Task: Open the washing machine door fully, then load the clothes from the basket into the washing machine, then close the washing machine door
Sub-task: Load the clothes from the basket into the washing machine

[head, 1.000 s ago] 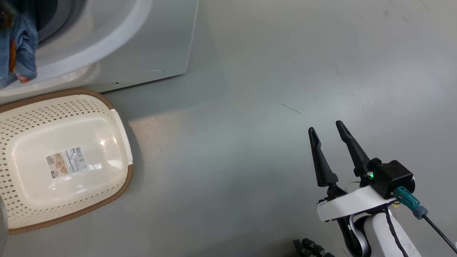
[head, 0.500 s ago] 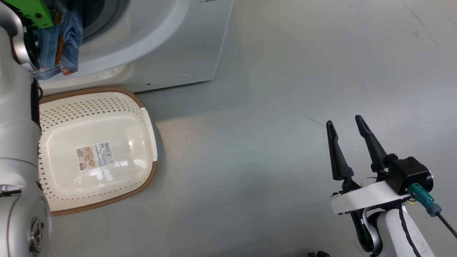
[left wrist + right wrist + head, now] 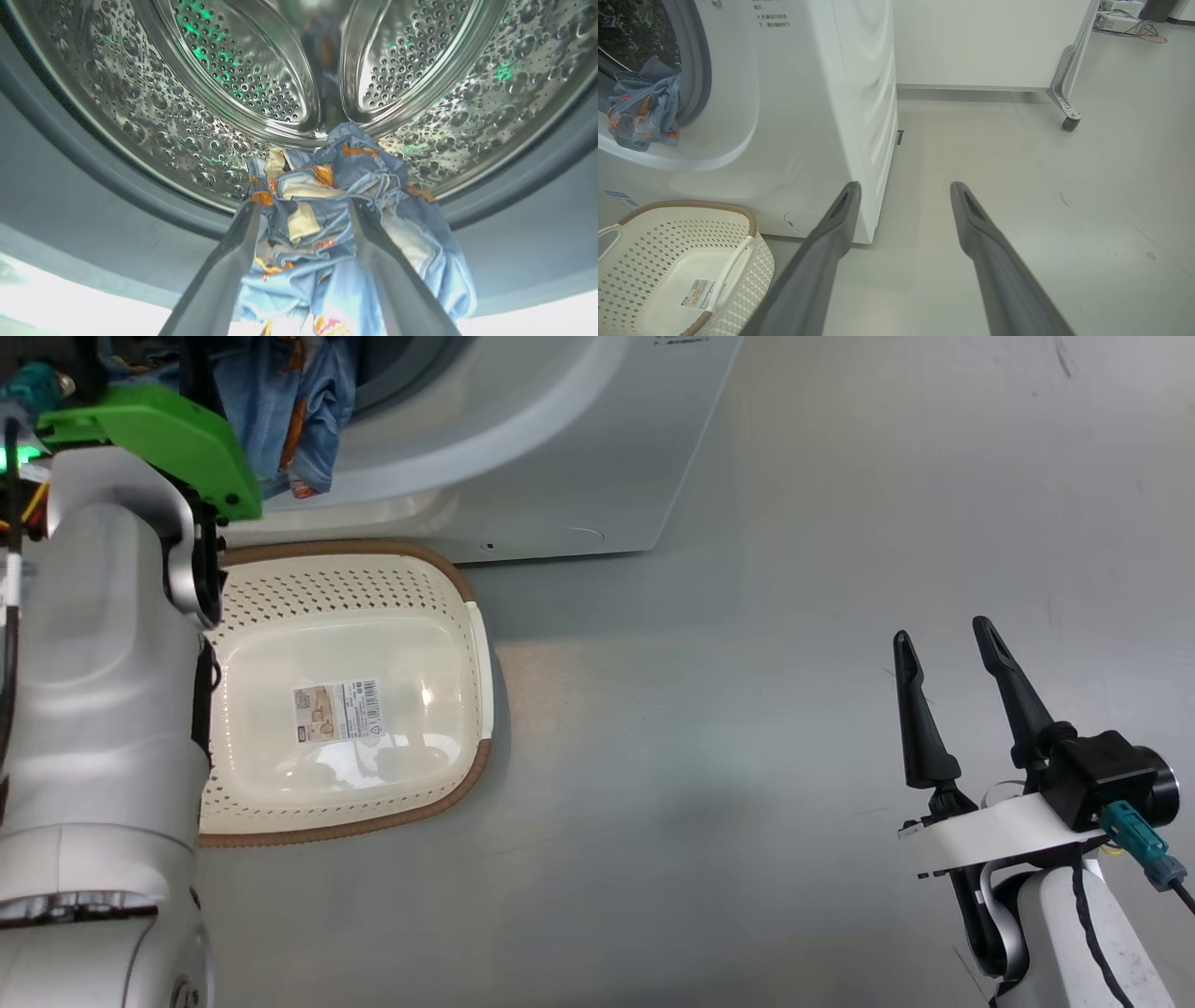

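left wrist view looks straight into the washing machine (image 3: 56, 224), where the steel drum (image 3: 117, 116) with its many small holes is above and the grey gasket (image 3: 537, 186) goes around it. the left pincer (image 3: 303, 205) has its two fingers spread wide. the clothes (image 3: 336, 186), light blue with orange-brown print and some cream cloth, lie as a crumpled bundle between the fingers, at the lower edge of the drum mouth. part of the bundle hangs down over the gasket toward the camera. i cannot tell if the fingers press on the cloth.

in the head view the pale left arm (image 3: 103, 709) reaches up to the machine's mouth, and the clothes (image 3: 299, 411) are just beside its green part (image 3: 159, 439). the basket (image 3: 373, 588) stands on the grey floor (image 3: 700, 756) just in front of the washing machine (image 3: 579, 457). its bare bottom shows a paper label (image 3: 338, 709).

the right pincer (image 3: 941, 633) is well apart from the basket, over the floor at the lower right. it is open and grips nothing.
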Available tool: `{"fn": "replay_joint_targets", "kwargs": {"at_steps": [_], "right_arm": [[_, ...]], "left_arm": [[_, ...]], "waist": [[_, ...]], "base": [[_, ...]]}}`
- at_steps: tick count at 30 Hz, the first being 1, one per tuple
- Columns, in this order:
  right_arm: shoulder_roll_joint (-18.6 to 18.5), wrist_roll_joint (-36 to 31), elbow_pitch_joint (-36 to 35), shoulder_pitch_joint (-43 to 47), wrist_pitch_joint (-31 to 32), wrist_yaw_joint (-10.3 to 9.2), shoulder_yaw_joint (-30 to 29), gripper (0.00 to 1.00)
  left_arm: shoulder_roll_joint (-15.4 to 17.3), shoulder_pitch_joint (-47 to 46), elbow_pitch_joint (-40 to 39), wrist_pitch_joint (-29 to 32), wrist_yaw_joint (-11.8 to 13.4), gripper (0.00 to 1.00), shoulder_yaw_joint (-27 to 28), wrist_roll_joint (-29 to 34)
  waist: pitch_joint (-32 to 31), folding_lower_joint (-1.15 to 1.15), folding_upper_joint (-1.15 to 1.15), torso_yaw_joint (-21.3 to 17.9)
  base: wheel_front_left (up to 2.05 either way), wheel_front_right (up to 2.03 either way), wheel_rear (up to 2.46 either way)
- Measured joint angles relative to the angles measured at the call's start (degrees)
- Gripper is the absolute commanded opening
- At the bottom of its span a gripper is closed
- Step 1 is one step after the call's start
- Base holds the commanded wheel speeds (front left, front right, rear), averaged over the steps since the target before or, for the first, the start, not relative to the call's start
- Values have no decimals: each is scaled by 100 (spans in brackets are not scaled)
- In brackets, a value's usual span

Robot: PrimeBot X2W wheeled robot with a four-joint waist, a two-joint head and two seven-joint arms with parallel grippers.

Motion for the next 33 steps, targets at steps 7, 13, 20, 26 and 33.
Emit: {"fn": "replay_joint_targets", "kwargs": {"at_steps": [7, 13, 20, 26, 33], "right_arm": [[-58, -81, 7, -37, 0, 47, -68, 100], [-65, -130, 5, -37, 0, 54, -111, 100], [-73, -144, 3, -36, 0, 97, -125, 100], [-76, -180, 2, -35, 0, 100, -140, 100], [-73, -180, -1, -8, 0, 103, -187, 100]], "left_arm": [[-29, 824, -164, -298, -191, 100, -2, -148], [-73, 1397, -478, -431, -291, 100, 40, -238], [-119, 2235, -939, -499, -438, 100, -74, -263], [-142, 2842, -1627, -517, -667, 100, -198, -309], [-137, 3561, -2702, -516, -670, 100, -11, -328]], "waist": [[-127, 0, 0, 334], [-235, 0, 0, 508], [-289, 0, 0, 579], [-317, 0, 0, 583], [-385, 0, 0, 496]], "base": [[0, 0, 0], [0, 0, 0], [0, 0, 0], [0, 0, 0], [0, 0, 0]]}}
